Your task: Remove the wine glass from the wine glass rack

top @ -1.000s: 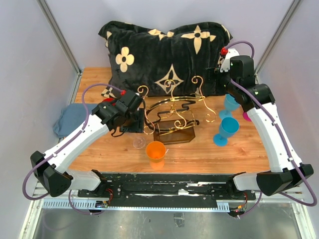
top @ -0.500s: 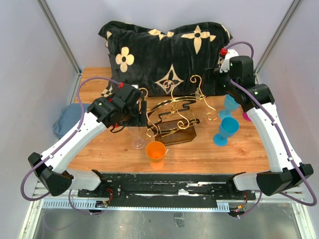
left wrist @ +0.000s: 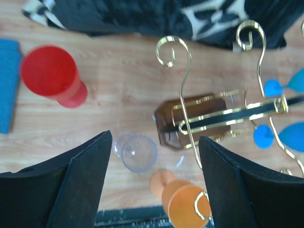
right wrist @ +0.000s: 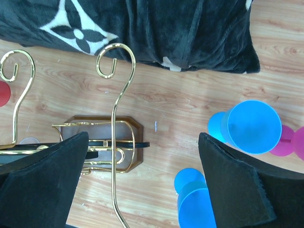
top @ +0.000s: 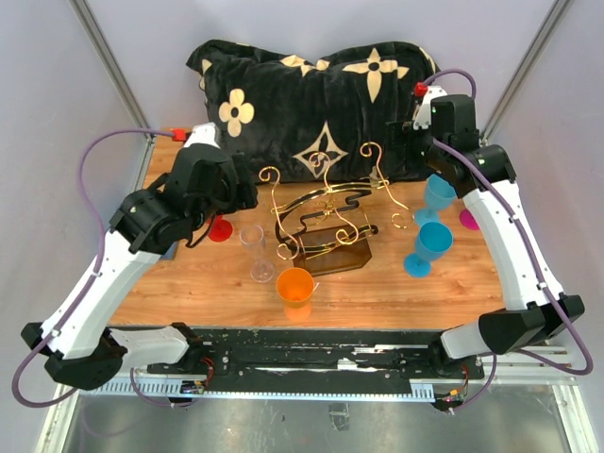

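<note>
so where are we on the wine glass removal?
Done: the clear wine glass stands upright on the table, left of the wine glass rack and apart from it. In hand: nothing. The left gripper hovers open above the glass, and the right gripper is open above the rack's far right side. Left: apparently only retracting the arms.

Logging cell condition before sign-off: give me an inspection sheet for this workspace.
Surface: wooden table, no spills seen.
Job's things: clear wine glass upright on the table, left of the gold wire rack with black rails; no glass seen on the rack.
Clutter: orange goblet, red cup, far blue goblet, near blue goblet, pink item, blue cloth, black flowered pillow.
Grippers: left gripper and right gripper, jaws open, empty.
Cables: left purple cable and right purple cable loop clear of the rack.
Surroundings: pale walls, metal frame posts.
</note>
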### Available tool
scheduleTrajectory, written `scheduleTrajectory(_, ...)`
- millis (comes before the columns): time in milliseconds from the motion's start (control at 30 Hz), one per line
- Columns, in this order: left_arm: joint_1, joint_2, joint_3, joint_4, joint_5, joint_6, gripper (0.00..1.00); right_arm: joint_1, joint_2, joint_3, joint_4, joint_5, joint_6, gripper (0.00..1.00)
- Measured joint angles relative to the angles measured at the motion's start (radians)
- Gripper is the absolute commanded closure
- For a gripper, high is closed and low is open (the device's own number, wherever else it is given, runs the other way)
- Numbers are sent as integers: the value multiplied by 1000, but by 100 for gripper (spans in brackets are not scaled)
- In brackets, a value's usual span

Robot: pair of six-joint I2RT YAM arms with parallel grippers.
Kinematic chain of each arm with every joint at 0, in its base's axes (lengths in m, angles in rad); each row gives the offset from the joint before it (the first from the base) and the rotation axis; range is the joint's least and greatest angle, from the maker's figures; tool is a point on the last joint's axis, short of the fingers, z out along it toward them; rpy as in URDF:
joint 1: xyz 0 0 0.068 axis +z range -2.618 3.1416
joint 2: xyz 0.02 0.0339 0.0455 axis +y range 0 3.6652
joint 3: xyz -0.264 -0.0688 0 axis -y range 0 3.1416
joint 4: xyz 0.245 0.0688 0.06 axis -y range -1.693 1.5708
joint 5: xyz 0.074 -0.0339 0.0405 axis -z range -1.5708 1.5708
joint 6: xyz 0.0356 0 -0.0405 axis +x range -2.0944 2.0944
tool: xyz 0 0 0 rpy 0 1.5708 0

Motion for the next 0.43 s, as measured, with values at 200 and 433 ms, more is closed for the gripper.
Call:
scheduleTrajectory(200,95,-27,4,113,-123,62,19,-14,-3,-2,-20,-13,9,1)
scheduleTrajectory(433,206,67,50,216,-141,185,17,-50,-35,-38,-16,-23,16,1)
